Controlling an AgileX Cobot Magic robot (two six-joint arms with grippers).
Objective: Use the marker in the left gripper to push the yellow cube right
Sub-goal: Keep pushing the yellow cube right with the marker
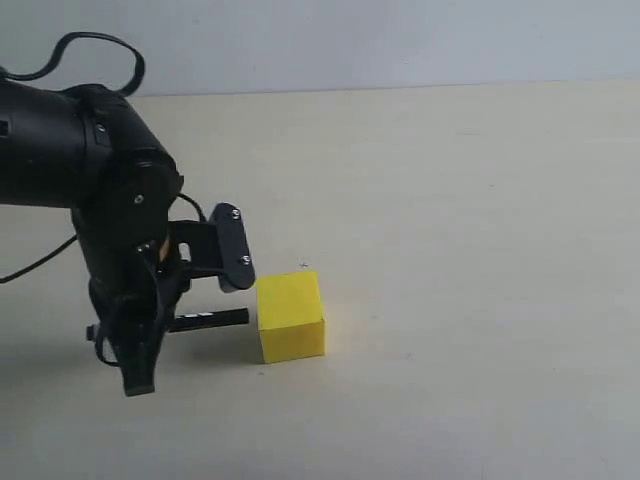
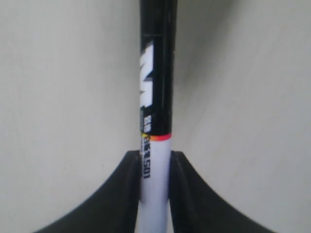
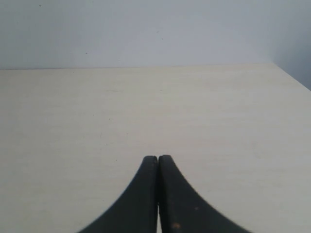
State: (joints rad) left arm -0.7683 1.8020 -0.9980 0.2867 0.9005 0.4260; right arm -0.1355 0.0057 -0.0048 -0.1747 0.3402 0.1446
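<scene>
Cube (image 1: 291, 317) sits just right of the marker (image 1: 212, 320) tip. My left gripper (image 2: 155, 158) clamps the white barrel. I push right slowly, tip centred and level.

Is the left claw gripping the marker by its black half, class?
No: in the left wrist view the left claw closes on the white barrel of the marker, and the black half sticks out beyond it.

We find the matte yellow solid cube (image 1: 291, 315) on the pale flat table (image 1: 450, 250), the slim black-and-white marker (image 1: 215, 319) level just left of it.
</scene>
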